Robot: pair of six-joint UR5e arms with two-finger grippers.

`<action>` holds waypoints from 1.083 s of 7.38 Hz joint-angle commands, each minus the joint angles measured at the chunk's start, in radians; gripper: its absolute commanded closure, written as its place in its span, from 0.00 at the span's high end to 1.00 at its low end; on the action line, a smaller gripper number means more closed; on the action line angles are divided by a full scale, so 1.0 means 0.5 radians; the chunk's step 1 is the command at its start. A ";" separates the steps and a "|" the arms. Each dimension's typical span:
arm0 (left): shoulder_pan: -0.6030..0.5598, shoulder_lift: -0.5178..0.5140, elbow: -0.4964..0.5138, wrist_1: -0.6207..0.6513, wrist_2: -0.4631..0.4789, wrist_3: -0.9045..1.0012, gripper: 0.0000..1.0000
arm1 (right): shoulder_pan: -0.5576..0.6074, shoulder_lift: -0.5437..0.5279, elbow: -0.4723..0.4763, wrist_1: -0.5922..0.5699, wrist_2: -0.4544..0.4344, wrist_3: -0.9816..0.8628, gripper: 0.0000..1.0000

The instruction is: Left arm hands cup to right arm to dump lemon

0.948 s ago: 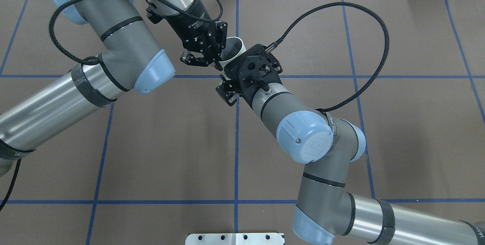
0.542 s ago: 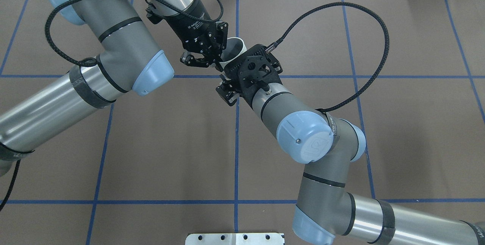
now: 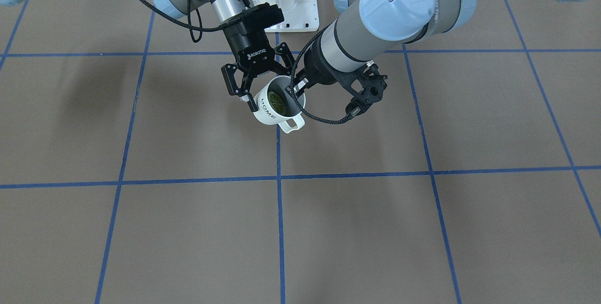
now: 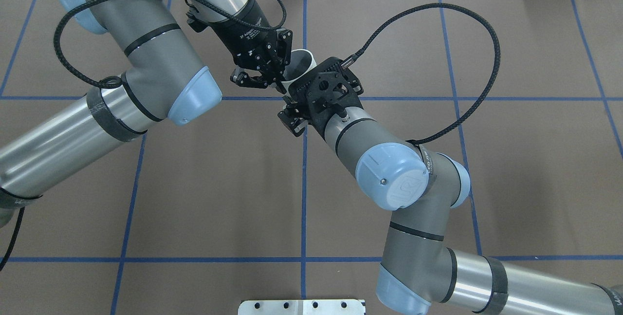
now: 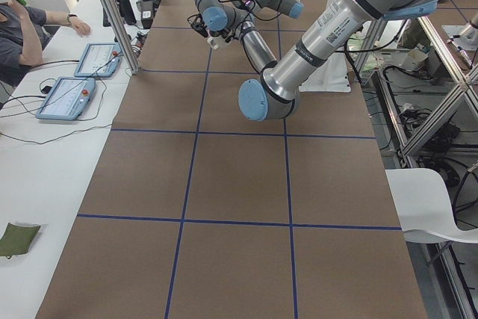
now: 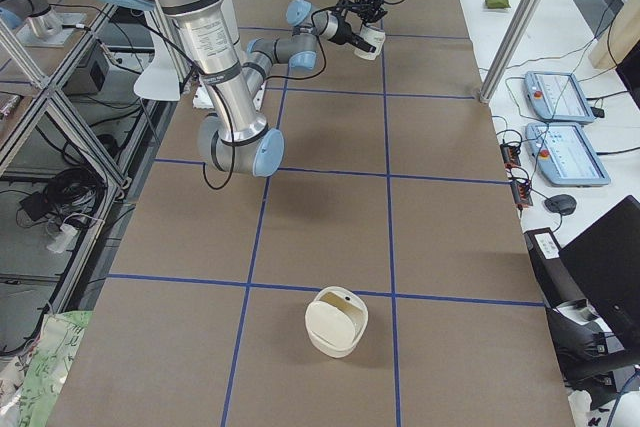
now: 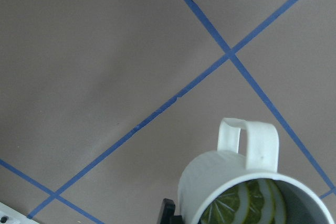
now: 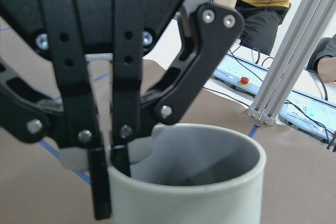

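Holding the cup (image 3: 273, 109) by its rim in the left gripper (image 3: 296, 91), clenched, with one finger inside the mouth and one outside, as the right wrist view shows close up. Hanging clear of the brown table (image 3: 188, 229), between two crossings of the blue tape lines (image 3: 188, 183). Tilted, with the mouth turned up and toward the operators' side and the loop handle (image 3: 291, 125) on the low side. Carrying the lemon (image 3: 277, 100) inside, yellow-green with a cut-slice pattern, well below the rim.

Straddling the cup's body with the right gripper (image 3: 270, 89), spread wide and not closed on anything. One finger just beside the wall with the "HOME" lettering, the other behind the opposite wall. Hard to tell from these views whether either finger touches.

Lying directly ahead of the right palm, then, with the cup's long axis crossing the line between those two fingers. Closing would likely squeeze the round wall across its width, below the rim. Pinched on the rim from above at the robot's left side, close to the right gripper's finger on that side. Probably calls for a straight close with no sideways drift, and for letting go with the left only once the wall is firmly caught, to keep the lemon from spilling early.
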 commanded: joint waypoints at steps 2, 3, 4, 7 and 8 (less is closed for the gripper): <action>0.002 0.025 -0.038 0.000 -0.004 0.001 0.00 | 0.000 -0.002 0.000 0.001 0.000 0.000 0.99; 0.005 0.022 -0.038 0.000 -0.004 0.001 0.00 | 0.000 -0.002 0.000 0.001 0.000 0.000 0.99; 0.005 0.022 -0.038 0.000 -0.004 0.001 0.00 | 0.000 -0.002 0.000 0.001 0.003 0.000 0.99; 0.008 0.001 -0.045 0.003 -0.007 -0.005 0.00 | -0.012 -0.005 0.000 0.004 0.000 0.000 0.99; 0.008 0.007 -0.054 0.003 -0.007 -0.005 0.00 | -0.015 -0.005 0.000 0.004 0.000 0.000 0.99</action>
